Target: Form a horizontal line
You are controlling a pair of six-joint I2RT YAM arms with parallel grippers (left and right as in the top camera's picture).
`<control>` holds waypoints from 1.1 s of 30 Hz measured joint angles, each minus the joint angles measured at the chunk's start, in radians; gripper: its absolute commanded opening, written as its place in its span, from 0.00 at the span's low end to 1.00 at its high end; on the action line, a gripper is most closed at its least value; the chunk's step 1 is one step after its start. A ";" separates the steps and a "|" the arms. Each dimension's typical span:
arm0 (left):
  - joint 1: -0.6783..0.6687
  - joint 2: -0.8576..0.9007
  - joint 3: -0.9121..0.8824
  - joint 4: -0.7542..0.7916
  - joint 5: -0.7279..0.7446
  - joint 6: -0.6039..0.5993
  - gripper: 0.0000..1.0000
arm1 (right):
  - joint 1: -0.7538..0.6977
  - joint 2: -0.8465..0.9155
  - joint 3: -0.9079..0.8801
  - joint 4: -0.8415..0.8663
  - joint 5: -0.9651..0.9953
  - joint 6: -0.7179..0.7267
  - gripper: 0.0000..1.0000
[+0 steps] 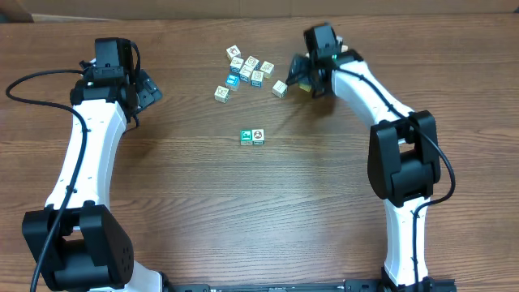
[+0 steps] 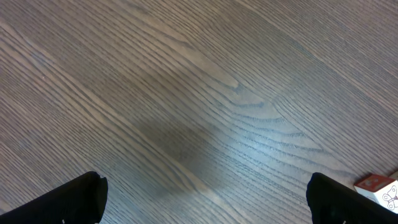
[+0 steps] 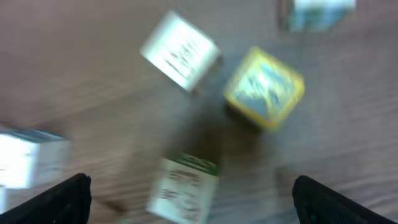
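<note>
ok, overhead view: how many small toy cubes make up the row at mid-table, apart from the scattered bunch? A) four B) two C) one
B: the short row holds just two touching cubes, a green-faced cube and a white cube with a round picture; the other cubes lie in a loose cluster farther up the table.

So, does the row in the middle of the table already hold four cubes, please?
No, the horizontal line has only two touching cubes.
</note>
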 measured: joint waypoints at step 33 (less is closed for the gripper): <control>0.000 0.000 0.000 0.000 0.000 0.000 1.00 | 0.159 0.036 0.118 -0.140 0.004 -0.003 0.69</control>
